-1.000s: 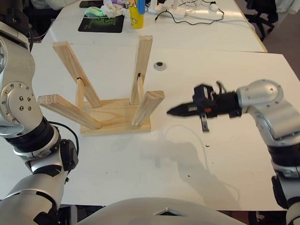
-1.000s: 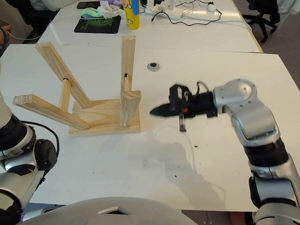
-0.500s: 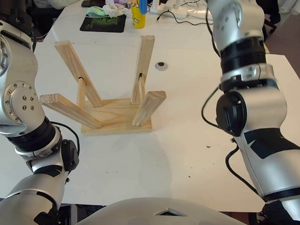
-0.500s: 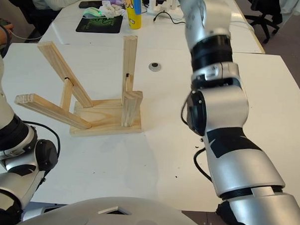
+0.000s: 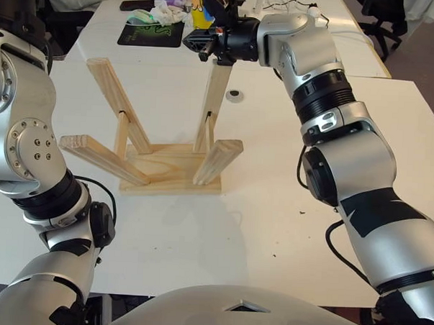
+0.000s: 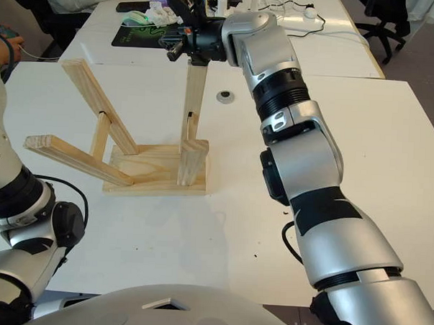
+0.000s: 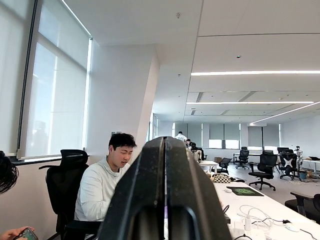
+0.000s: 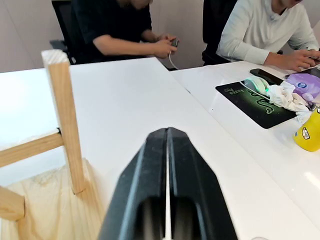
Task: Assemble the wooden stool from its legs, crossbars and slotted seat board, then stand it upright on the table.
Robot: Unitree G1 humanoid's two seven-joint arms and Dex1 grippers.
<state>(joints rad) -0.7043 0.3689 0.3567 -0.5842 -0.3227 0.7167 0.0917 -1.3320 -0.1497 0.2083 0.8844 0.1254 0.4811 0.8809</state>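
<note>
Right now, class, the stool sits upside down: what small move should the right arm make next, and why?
Probably open the jaws and lower them around the top of the far right leg. The right gripper hovers at that leg's top with jaws shut on nothing, while the seat board lies flat, so the stool needs gripping before turning.

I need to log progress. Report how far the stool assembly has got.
Done: four legs and the crossbars stand fitted in the seat board, which lies flat on the table, legs up. In hand: the right gripper, shut, sits at the top of the far leg, gripping nothing. Left: turning it all over to stand upright.
</note>
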